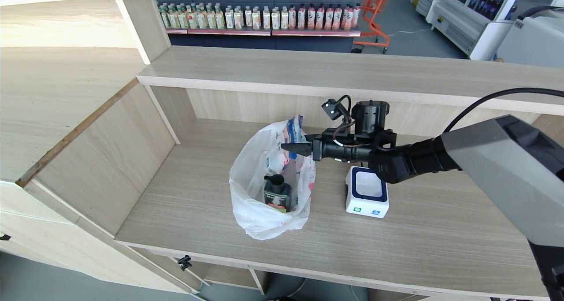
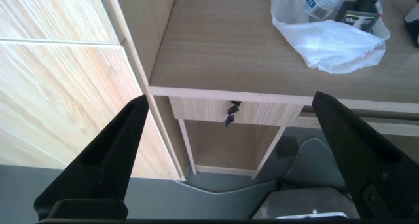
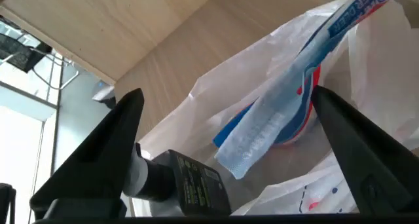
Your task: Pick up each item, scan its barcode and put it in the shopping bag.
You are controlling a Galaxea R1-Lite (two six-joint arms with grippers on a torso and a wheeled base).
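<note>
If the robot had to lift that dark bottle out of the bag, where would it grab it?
Probably by the neck just under the black cap, coming straight down from above. The bottle stands roughly upright in the bag, cap uppermost, and the bag's walls and a blue packet crowd its sides.

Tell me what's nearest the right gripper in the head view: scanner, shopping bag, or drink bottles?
1. Shopping bag, just below the right gripper.
2. Scanner, on the counter to its right.
3. Drink bottles, far back on the shop shelf.
</note>
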